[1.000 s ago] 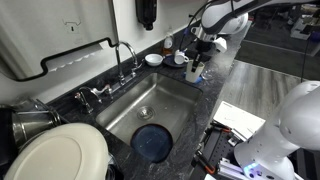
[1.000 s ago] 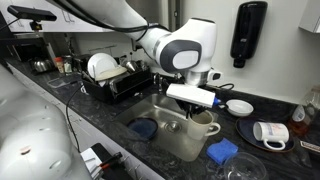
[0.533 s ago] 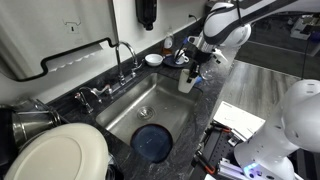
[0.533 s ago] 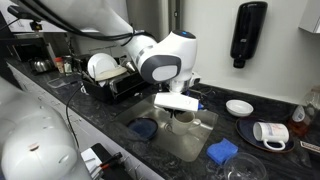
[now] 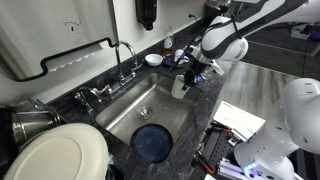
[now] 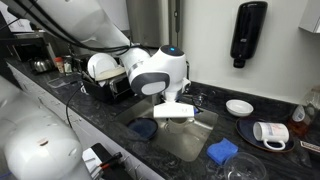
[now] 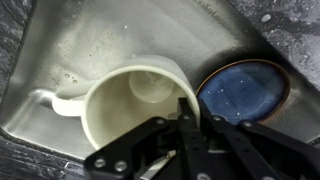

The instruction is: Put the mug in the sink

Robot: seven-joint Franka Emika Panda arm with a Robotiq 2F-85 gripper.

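Note:
My gripper [image 7: 186, 122] is shut on the rim of the cream mug [image 7: 125, 108], one finger inside and one outside. The mug hangs open side up over the steel sink [image 7: 90, 35], with its handle pointing left in the wrist view. In an exterior view the gripper [image 5: 190, 70] holds the mug [image 5: 180, 86] over the sink's [image 5: 125, 118] far end. In the other exterior view [image 6: 180, 112] the arm hides the mug above the sink [image 6: 190, 140].
A blue plate [image 7: 245, 88] lies on the sink floor [image 5: 152, 142]. The faucet [image 5: 124, 58] stands behind the basin. A white bowl [image 6: 239, 107], a second mug on a dark plate [image 6: 270, 132] and a blue sponge [image 6: 222, 151] are on the counter. A dish rack [image 6: 108, 80] stands beyond the sink.
The gripper has carried the mug from above the counter edge to over the sink basin and lowered it somewhat. Its grip on the mug is unchanged.

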